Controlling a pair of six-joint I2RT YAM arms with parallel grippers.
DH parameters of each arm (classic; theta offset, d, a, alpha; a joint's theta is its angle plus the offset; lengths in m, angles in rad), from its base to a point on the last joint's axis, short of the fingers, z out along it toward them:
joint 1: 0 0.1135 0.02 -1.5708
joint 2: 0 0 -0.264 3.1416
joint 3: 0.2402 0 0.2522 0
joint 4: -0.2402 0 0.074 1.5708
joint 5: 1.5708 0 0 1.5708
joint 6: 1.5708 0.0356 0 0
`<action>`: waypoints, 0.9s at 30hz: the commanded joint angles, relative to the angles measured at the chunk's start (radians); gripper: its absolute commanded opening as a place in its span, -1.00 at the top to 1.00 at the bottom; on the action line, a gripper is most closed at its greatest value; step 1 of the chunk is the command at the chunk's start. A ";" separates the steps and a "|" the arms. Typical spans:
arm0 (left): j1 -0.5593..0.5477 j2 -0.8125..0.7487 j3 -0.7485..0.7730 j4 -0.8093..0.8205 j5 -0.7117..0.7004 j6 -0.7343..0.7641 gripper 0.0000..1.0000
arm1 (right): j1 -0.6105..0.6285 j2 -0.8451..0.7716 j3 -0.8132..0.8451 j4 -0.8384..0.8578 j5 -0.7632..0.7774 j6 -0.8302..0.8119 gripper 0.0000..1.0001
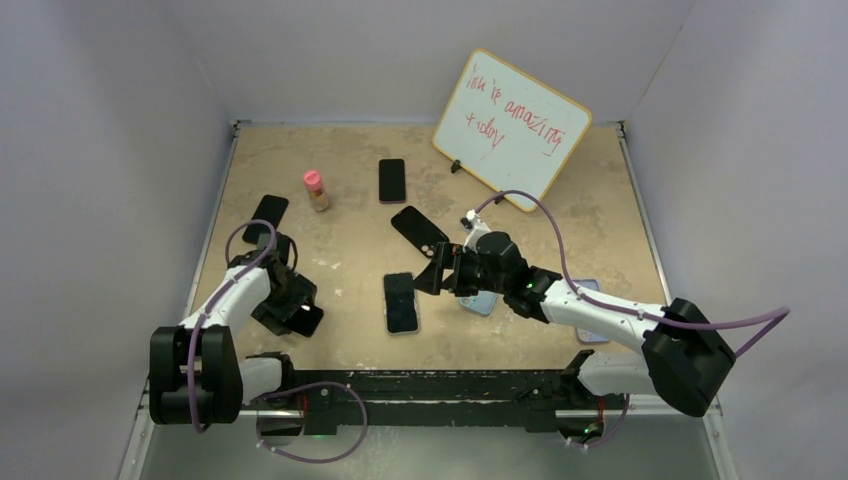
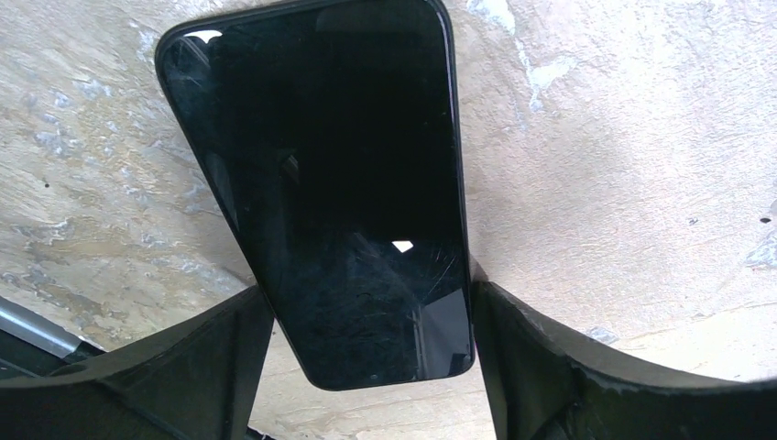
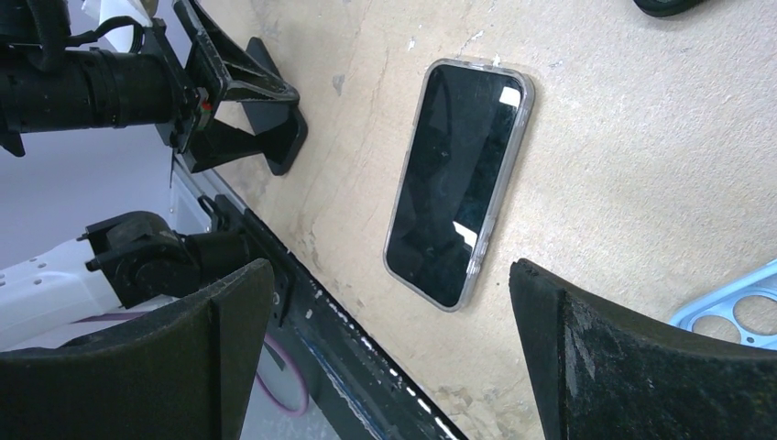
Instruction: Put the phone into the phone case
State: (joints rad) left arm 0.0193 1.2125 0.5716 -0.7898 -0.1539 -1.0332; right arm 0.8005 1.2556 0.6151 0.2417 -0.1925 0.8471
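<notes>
Phone (image 2: 339,202) inside left end effector (image 2: 371,302), grip unclear | right end effector (image 3: 392,275) wide open, empty

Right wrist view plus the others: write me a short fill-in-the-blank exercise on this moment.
1. Below the open right claw, the cased phone sits in a ___ case.
2. The bottle on the table has a ___ cap.
3. The bare phone gripped by the left claw is ___ in colour.
4. The empty case beside the right claw is light ___ in colour.
Missing words: clear; pink; black; blue.
</notes>
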 commanded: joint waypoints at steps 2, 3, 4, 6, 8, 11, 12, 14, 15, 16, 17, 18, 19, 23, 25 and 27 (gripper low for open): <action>0.007 -0.010 -0.030 0.034 0.027 0.001 -0.45 | 0.002 -0.002 0.010 0.035 0.010 -0.015 -0.97; 0.007 -0.019 -0.033 0.037 0.030 0.007 -0.41 | 0.002 -0.001 0.009 0.039 0.005 -0.014 -0.97; 0.007 -0.029 -0.035 0.041 0.034 0.012 -0.36 | 0.002 0.000 0.009 0.044 -0.001 -0.011 -0.97; 0.007 -0.048 -0.037 0.051 0.048 0.029 -0.31 | 0.002 0.005 0.006 0.059 -0.014 -0.006 -0.96; 0.007 -0.063 -0.041 0.061 0.073 0.041 -0.25 | 0.002 0.012 0.002 0.080 -0.027 0.002 -0.93; 0.004 -0.080 -0.055 0.091 0.128 0.060 -0.13 | 0.012 0.036 0.004 0.115 -0.054 0.017 -0.88; 0.004 -0.085 -0.059 0.104 0.145 0.067 -0.09 | 0.019 0.047 0.007 0.125 -0.058 0.020 -0.87; 0.002 -0.089 -0.072 0.133 0.196 0.084 -0.01 | 0.039 0.070 0.019 0.135 -0.063 0.021 -0.84; 0.000 -0.092 -0.079 0.148 0.218 0.092 0.03 | 0.056 0.082 0.027 0.135 -0.065 0.020 -0.82; -0.008 -0.095 -0.085 0.161 0.238 0.097 0.06 | 0.068 0.095 0.040 0.136 -0.067 0.017 -0.79; -0.011 -0.100 -0.088 0.176 0.255 0.101 0.08 | 0.077 0.108 0.049 0.136 -0.069 0.013 -0.77; -0.035 -0.105 -0.090 0.190 0.265 0.103 0.10 | 0.088 0.125 0.058 0.136 -0.072 0.010 -0.74; -0.057 -0.113 -0.089 0.201 0.270 0.104 0.11 | 0.094 0.136 0.067 0.136 -0.076 0.008 -0.69; -0.146 -0.135 -0.082 0.263 0.287 0.104 0.15 | 0.113 0.181 0.096 0.153 -0.094 0.002 -0.37; -0.185 -0.141 -0.078 0.287 0.293 0.107 0.17 | 0.120 0.207 0.113 0.163 -0.101 0.000 -0.26; -0.199 -0.144 -0.074 0.293 0.292 0.110 0.19 | 0.126 0.244 0.136 0.172 -0.113 -0.005 -0.23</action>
State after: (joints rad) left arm -0.1425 1.0863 0.4992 -0.5930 0.0883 -0.9417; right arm 0.9142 1.4578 0.6811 0.3584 -0.2707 0.8551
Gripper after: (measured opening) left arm 0.741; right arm 0.632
